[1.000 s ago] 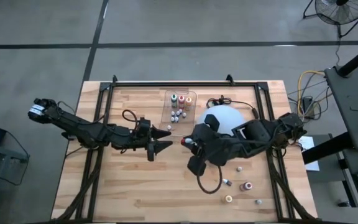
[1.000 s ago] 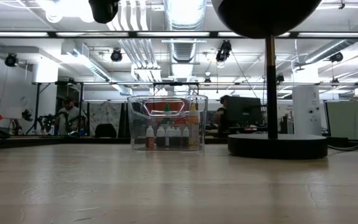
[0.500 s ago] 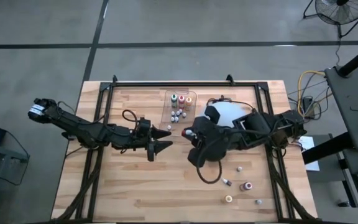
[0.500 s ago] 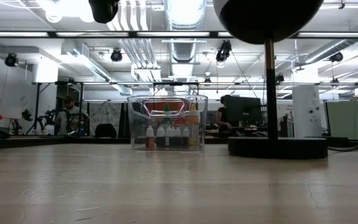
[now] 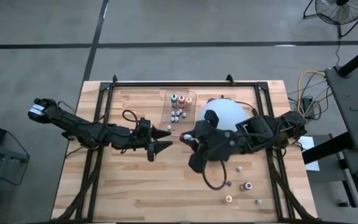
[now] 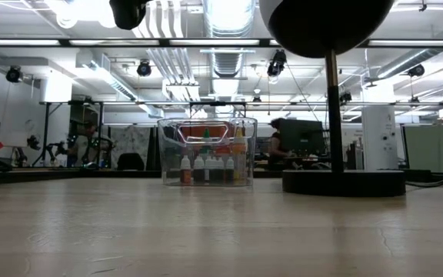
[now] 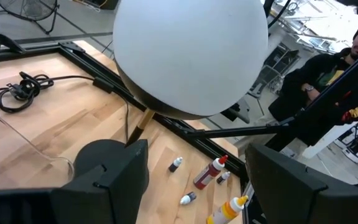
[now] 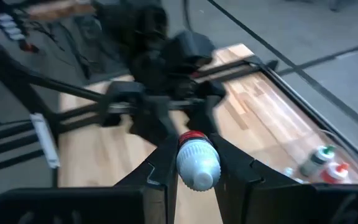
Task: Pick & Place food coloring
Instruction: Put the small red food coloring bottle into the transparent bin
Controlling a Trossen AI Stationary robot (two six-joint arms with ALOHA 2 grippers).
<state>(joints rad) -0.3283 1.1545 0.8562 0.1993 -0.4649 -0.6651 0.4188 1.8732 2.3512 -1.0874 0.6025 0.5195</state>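
Note:
My right gripper (image 5: 183,138) hovers over the table's middle, shut on a small white food coloring bottle (image 8: 197,163) with a red band. My left gripper (image 5: 161,140) stands open just left of it, its fingers (image 7: 107,177) wide apart with nothing between them. A clear tray (image 5: 179,107) at the far middle holds several small bottles standing upright (image 6: 206,165). More food coloring bottles (image 5: 246,186) lie loose on the wood at the near right, also seen in the left wrist view (image 7: 207,174). My right gripper pinches the bottle between its two fingers (image 8: 161,171), one on each side of its white body (image 8: 182,167). The bottle's rounded white end faces the wrist and its red band (image 8: 190,135) lies toward the fingertips. It is lifted clear of the table.
A big white globe (image 5: 227,114) on a thin post with a round black base (image 6: 343,181) stands right of the tray, partly under my right arm. A coiled black cable (image 7: 18,87) lies at the far edge. A person (image 7: 331,68) stands beyond the table.
My right arm has shifted slightly above the globe and its wrist has tipped a little. The bottle stays pinched high over the table's middle.

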